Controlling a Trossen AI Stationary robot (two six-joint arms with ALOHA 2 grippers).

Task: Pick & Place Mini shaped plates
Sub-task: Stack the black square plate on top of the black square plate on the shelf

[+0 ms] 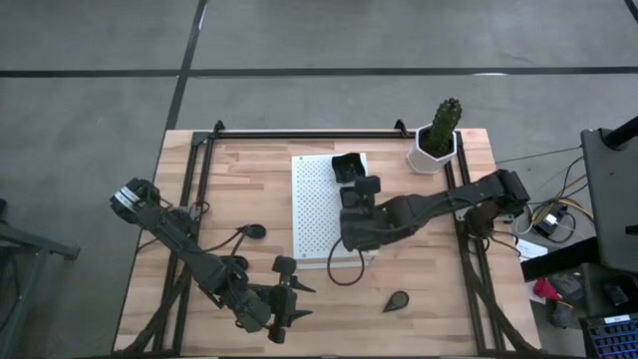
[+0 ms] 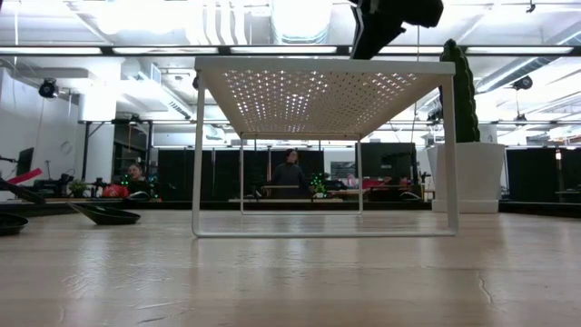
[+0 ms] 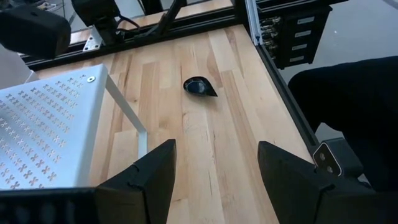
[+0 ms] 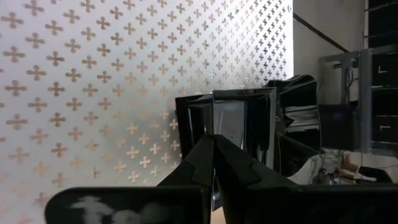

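Observation:
The white perforated board (image 1: 317,204) stands on thin legs mid-table. Dark mini plates (image 1: 348,167) sit on its far right corner. My right gripper (image 1: 361,191) reaches over the board from the right and is shut on a glossy square plate (image 4: 244,118); a second dark plate (image 4: 300,118) lies just behind it. One teardrop plate (image 1: 397,301) lies flat on the wood near the near edge, and also shows in the left wrist view (image 3: 199,87). Another plate (image 1: 254,231) lies left of the board. My left gripper (image 1: 295,291) hovers open by the near edge, touching nothing. My right gripper pinches the square plate by its near rim (image 4: 214,127), between the two fingers (image 4: 199,162), at their free ends. The fingers come low over the board, slanting from its near side. The plate's bottom seems to sit on the board, by the far right corner.
A white hexagonal pot with a cactus (image 1: 439,135) stands at the far right corner. A black cable loop (image 1: 344,271) hangs from my right gripper, above the board's near edge. Black rails (image 1: 469,259) run along both table sides. Bare wood lies between the board and the near edge.

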